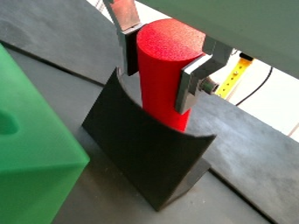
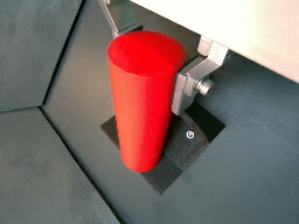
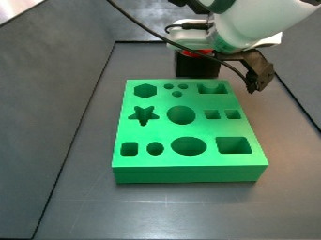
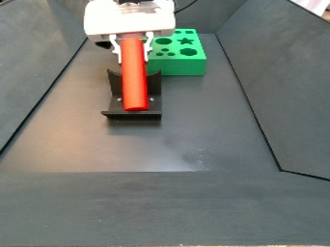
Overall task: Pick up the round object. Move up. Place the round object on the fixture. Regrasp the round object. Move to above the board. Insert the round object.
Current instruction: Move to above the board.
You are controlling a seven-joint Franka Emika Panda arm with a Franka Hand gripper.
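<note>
A red peg [image 4: 133, 75] leans in the notch of the dark fixture [image 4: 131, 104] on the table, the gripper [image 1: 162, 72] closed on its upper part, jaws pressing both sides. Beyond lies the green board [image 4: 182, 53]. Judged: placing or regrasping; next, lift and carry to the board.

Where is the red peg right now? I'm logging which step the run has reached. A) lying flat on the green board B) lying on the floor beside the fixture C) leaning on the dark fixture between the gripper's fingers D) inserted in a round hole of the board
C: the red peg leans at a slant on the dark fixture, with the gripper around its upper part and a finger on its side; the green board lies apart.
</note>
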